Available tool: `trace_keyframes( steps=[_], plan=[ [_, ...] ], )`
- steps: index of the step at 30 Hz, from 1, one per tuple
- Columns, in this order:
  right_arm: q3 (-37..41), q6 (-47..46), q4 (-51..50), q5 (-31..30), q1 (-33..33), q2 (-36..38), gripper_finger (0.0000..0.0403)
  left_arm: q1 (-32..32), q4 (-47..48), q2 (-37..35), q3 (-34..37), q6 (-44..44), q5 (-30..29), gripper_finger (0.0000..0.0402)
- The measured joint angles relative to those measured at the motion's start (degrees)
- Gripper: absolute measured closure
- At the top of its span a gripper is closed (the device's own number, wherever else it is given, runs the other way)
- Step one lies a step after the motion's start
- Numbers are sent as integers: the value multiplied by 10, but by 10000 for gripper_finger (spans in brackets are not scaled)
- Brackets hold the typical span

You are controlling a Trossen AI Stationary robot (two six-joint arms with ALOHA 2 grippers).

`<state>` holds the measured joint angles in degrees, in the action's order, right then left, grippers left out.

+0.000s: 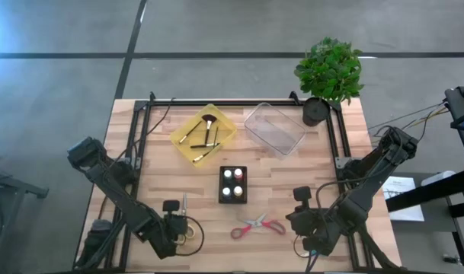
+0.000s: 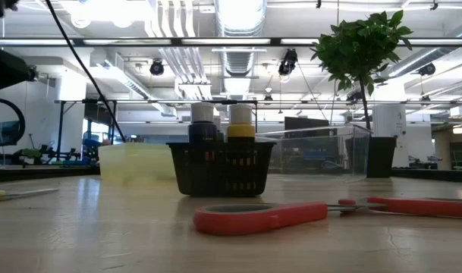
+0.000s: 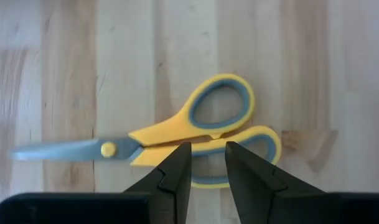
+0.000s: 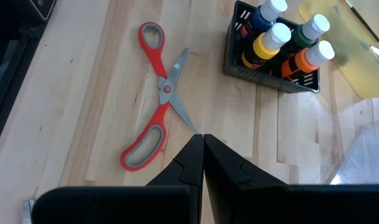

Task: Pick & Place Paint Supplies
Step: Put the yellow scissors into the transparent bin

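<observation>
Wooden planks make up the table (image 1: 277, 190), seen from above: a yellow tray (image 1: 203, 134) with brushes (image 1: 206, 129) sits at the far side, a clear bin (image 1: 274, 129) to its right, and a potted plant (image 1: 328, 72) at the far right corner. A black basket (image 1: 232, 184) of paint bottles stands mid-table, with red scissors (image 1: 257, 226) lying open nearer. The left gripper (image 1: 176, 226) hangs over yellow scissors (image 1: 184, 221) at the near left; the right gripper (image 1: 302, 215) waits near right of the red pair. From table height, the red scissors lie flat in front of the basket. The left wrist view shows the jaws partly open just above the yellow scissors' handles, gripping nothing. The right wrist view shows that arm's jaws pressed closed and empty, well apart from the red scissors.
</observation>
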<state>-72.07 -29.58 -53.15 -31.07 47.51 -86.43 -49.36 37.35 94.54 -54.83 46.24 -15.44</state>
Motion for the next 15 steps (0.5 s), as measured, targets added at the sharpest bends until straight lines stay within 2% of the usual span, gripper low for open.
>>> trace_keyframes(
  steps=[6, 10, 15],
  plan=[
    [0, 0, 1, 0, 0, 0, 394, -22, -29, 1, 0, -146, 15, 295],
    [0, 0, 1, 0, 0, 0, 394, -25, -32, 1, -1, -153, 55, 295],
    [0, 0, 1, 0, 0, 0, 394, -25, -75, 2, 10, -172, 67, 295]
  ],
)
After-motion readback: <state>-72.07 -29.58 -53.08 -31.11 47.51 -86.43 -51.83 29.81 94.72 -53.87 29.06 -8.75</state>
